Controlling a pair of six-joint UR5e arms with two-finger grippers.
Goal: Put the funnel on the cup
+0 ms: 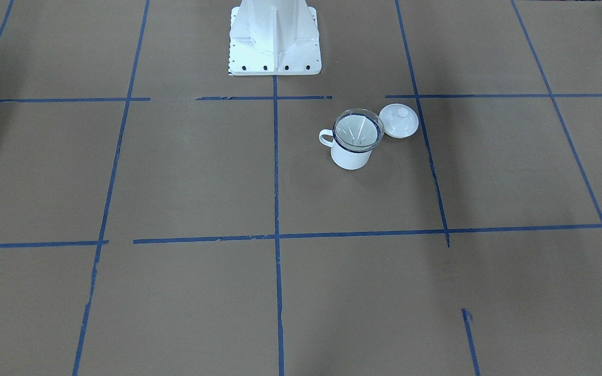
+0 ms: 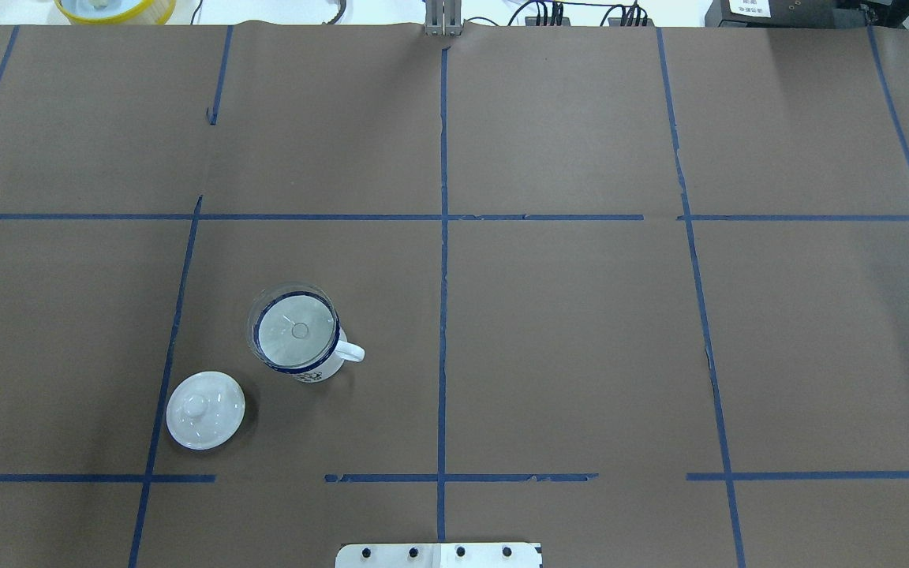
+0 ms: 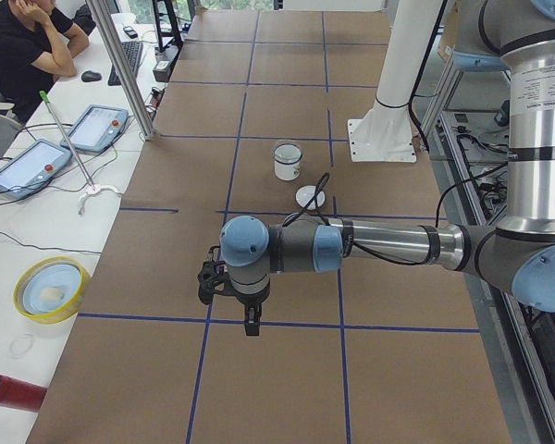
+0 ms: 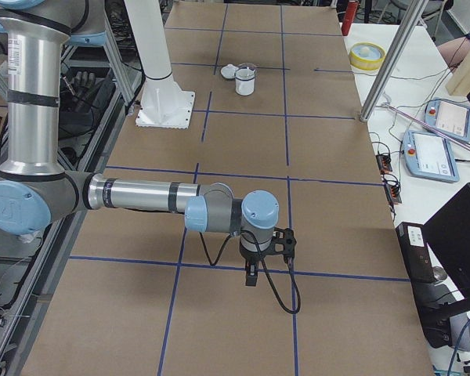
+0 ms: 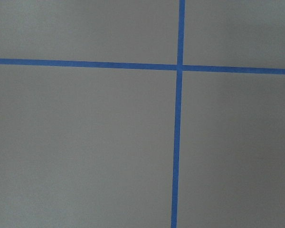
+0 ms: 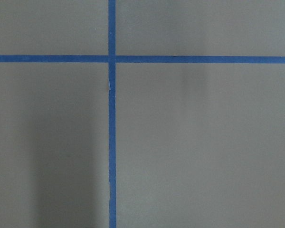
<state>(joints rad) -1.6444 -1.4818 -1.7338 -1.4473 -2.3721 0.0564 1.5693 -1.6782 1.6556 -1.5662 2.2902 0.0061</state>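
Both pairs of jaws are apart, though each gripper shows only in a side view. The left gripper (image 3: 251,324) hangs pointing down over the table (image 2: 581,355), well apart from the cup (image 1: 350,156) and on the side of it toward the table's left end. The right gripper (image 4: 251,279) also points down, much farther from the cup and toward the opposite end. Both wrist views show only brown paper and a crossing of blue tape lines (image 5: 179,67), and nothing is held in either.

The funnel (image 1: 358,128) sits in the mouth of the cup, with its clear cone resting on the dark blue rim and its spout pointing down inside. The cup stands upright, and its handle (image 2: 350,353) points toward the centre tape line. A white knobbed lid (image 2: 205,410) lies flat on the paper near the cup, on the side away from the handle and closer to the robot base (image 1: 274,39). From overhead, the lid and the cup do not touch.
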